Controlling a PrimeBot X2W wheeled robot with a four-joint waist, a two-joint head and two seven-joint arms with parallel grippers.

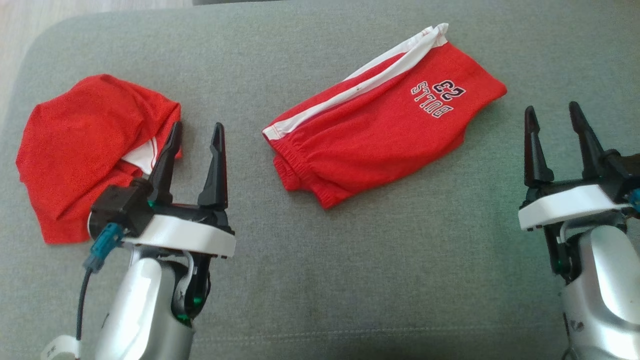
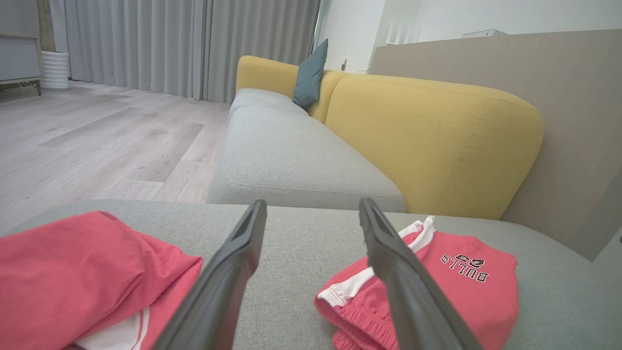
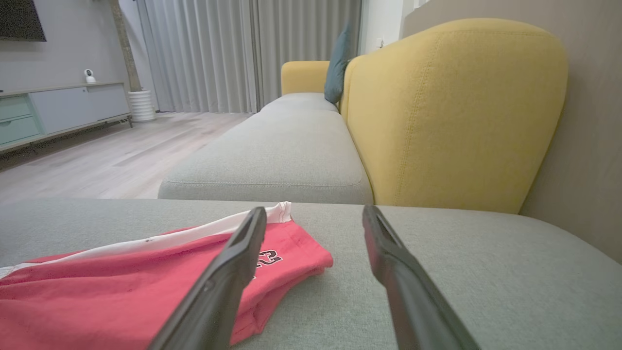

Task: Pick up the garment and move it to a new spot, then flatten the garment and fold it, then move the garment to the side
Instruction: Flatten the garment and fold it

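A red garment (image 1: 380,125) with a white side stripe and "BULLS 23" lettering lies folded on the grey cushion (image 1: 350,260), near the middle. It also appears in the left wrist view (image 2: 461,282) and the right wrist view (image 3: 121,287). A second red garment (image 1: 85,145) lies crumpled at the left, white lining showing (image 2: 73,272). My left gripper (image 1: 197,126) is open beside the crumpled one's right edge, holding nothing (image 2: 312,204). At the far right my right gripper (image 1: 551,107) is also open and empty, right of the folded garment (image 3: 313,210).
The cushion's rounded far-left corner (image 1: 45,35) meets wooden floor (image 2: 97,141). Beyond lie a grey sofa seat (image 3: 282,155) with a yellow backrest (image 3: 452,107) and a teal pillow (image 2: 311,75). A low cabinet (image 3: 53,112) stands across the room.
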